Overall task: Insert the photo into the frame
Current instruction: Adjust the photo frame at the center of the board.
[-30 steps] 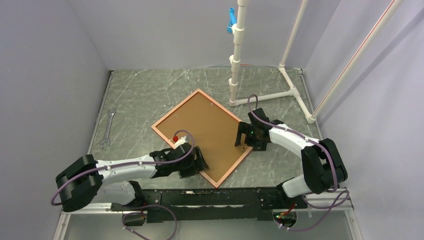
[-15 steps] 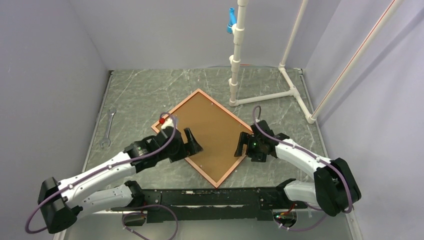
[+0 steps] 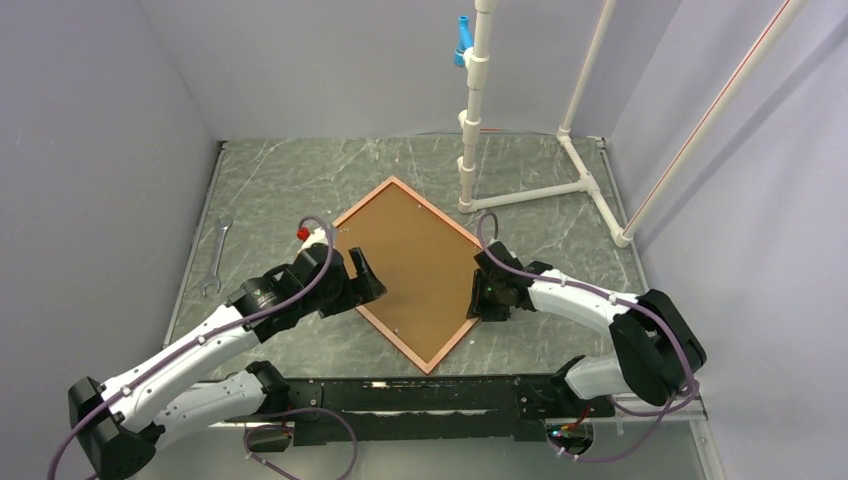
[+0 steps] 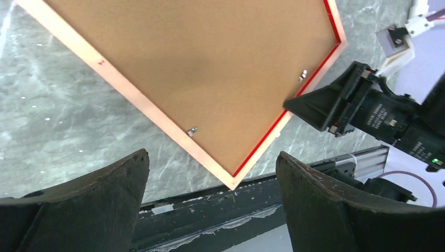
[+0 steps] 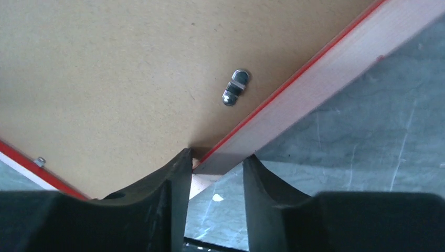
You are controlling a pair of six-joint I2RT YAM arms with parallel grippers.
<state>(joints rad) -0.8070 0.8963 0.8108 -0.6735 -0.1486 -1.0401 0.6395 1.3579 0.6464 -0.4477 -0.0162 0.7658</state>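
Observation:
The frame (image 3: pixel 395 342) lies back side up on the table, a plain brown backing board (image 3: pixel 415 255) filling it. Its orange-brown rim (image 5: pixel 325 68) shows a red inner edge. My right gripper (image 3: pixel 486 300) is at the frame's near-right edge, closing on the rim, which sits between its fingers (image 5: pixel 216 157). My left gripper (image 3: pixel 365 278) hovers open over the frame's left edge with nothing between its fingers (image 4: pixel 210 157); the frame's (image 4: pixel 210 68) near corner shows below it. The photo is hidden from every view.
A wrench (image 3: pixel 216 255) lies near the table's left edge. A white pipe stand (image 3: pixel 470 150) rises just behind the frame, its feet spreading right. Small metal turn clips (image 5: pixel 235 86) sit on the backing board. The black rail (image 3: pixel 420 395) runs along the near edge.
My left arm swung from the frame's near edge up to its left edge, still open. My right gripper slid in and began closing from wide open onto the frame's near-right edge.

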